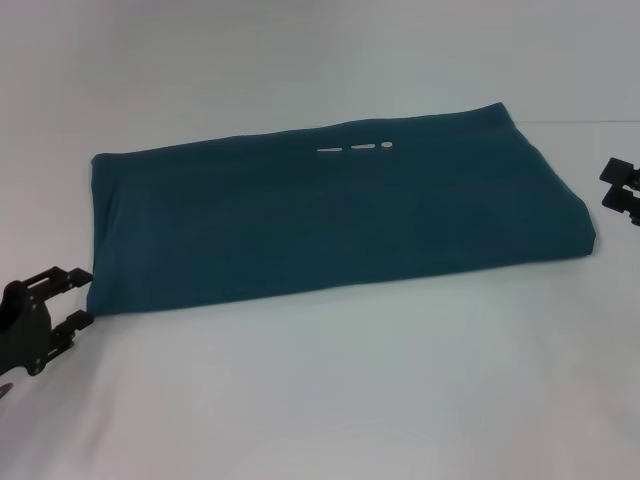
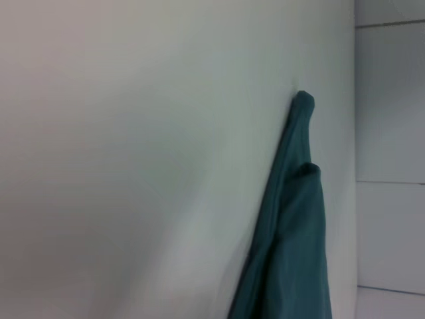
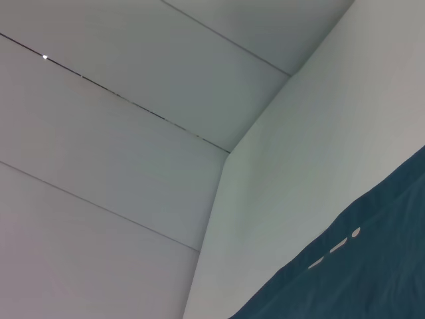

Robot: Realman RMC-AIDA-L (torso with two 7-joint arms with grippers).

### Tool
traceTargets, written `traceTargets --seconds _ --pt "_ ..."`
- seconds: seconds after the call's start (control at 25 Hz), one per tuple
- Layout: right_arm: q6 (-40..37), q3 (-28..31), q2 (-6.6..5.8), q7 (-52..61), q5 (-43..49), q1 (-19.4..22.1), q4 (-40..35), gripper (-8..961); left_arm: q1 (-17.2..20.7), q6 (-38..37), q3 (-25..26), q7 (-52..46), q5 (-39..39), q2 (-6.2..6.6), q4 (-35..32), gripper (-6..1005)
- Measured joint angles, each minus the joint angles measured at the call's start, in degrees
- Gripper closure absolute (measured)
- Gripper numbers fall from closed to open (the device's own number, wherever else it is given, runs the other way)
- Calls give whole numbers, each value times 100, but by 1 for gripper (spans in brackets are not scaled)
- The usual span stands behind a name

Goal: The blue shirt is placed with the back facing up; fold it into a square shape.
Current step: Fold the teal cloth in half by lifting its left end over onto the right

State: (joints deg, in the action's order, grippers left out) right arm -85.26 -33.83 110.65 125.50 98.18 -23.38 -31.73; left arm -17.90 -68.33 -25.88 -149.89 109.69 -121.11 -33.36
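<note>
The blue shirt point(image 1: 340, 220) lies folded into a long flat rectangle across the white table point(image 1: 320, 400). A few small white marks point(image 1: 355, 149) show near its far edge. My left gripper point(image 1: 85, 296) is open and empty, right beside the shirt's near left corner. My right gripper point(image 1: 607, 185) is open and empty, just off the shirt's right end. The left wrist view shows a folded edge of the shirt point(image 2: 292, 252) seen end-on. The right wrist view shows the shirt's far edge point(image 3: 372, 266) with the white marks point(image 3: 335, 247).
The white table surface runs in front of and behind the shirt. A white panelled wall point(image 3: 99, 133) stands beyond the table's far edge. The table's edge point(image 2: 355, 133) shows in the left wrist view.
</note>
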Motion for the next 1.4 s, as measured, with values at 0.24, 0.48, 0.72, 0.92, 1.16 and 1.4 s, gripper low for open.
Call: traceTargets --seconds 0.24,0.48,0.72,0.92,1.16,1.4 --pt "6 -1 -5 -3 0 0 55 325 -5 123 4 -65 0 -9 24 405" --pt "10 7 -8 -7 0 0 60 325 -9 211 -26 -127 0 -20 24 405" --pt "10 27 -9 -9 0 0 62 326 -7 253 -37 -137 0 -30 23 406" --pt "10 43 -9 -9 0 0 62 326 -30 296 -41 -144 0 -43 49 406" --pt "10 44 -18 -9 0 0 62 326 -94 372 -91 -145 3 -38 123 407" --pt "10 51 -26 -9 6 0 62 326 -212 450 -120 -113 4 -18 319 407"
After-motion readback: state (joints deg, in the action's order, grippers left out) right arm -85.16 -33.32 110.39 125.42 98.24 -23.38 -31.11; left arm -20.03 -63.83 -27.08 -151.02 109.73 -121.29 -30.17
